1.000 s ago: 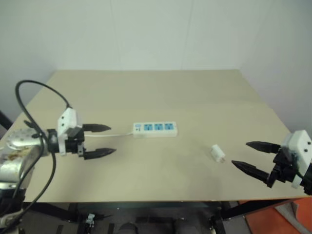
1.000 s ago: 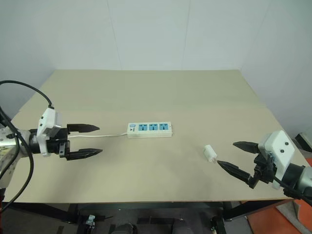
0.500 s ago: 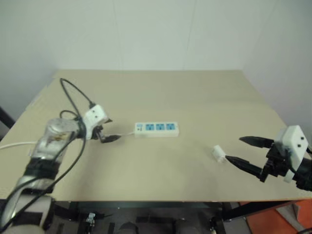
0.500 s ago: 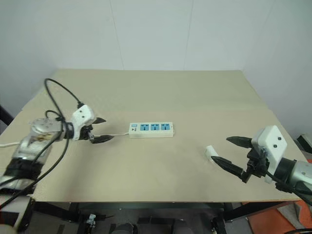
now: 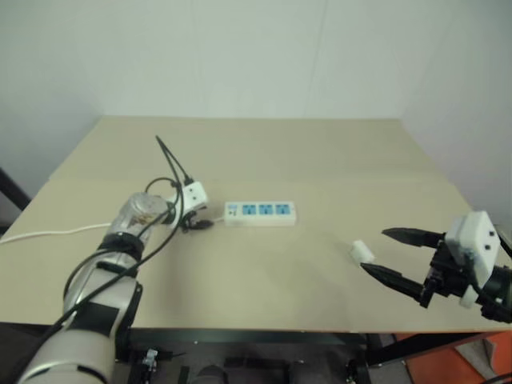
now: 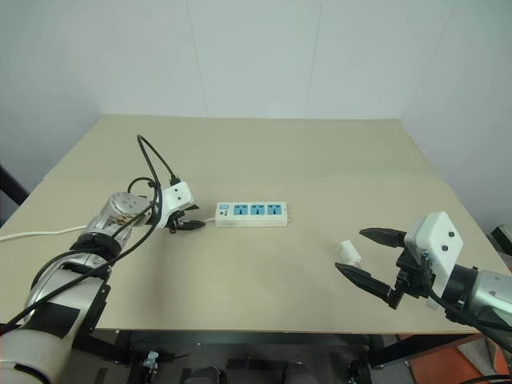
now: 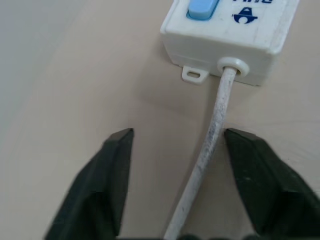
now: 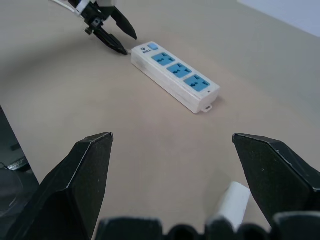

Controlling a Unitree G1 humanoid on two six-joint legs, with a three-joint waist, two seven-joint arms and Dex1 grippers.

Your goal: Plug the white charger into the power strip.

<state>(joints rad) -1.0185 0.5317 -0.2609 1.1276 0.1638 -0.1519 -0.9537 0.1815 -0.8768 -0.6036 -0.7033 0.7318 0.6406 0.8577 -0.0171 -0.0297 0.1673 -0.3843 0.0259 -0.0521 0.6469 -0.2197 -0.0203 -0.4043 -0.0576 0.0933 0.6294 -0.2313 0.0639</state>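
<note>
change: our left gripper (image 7: 177, 137) now straddles the cord (image 7: 210, 145) at the power strip (image 6: 252, 214), jaws narrowed, not pinching | right gripper (image 6: 370, 254) jaws spread beside the charger (image 6: 349, 253) | meaning: strip about to be steadied, charger not yet held

Lab: bare table (image 6: 264, 160), blank walls (image 6: 240, 56)

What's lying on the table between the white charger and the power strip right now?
Nothing: bare tabletop separates the white charger from the power strip, seen in both eye views.

On the table (image 6: 320, 160), the strip (image 6: 252, 214) lies mid-left — the charger (image 6: 349, 253) well apart, nearer and right.
</note>
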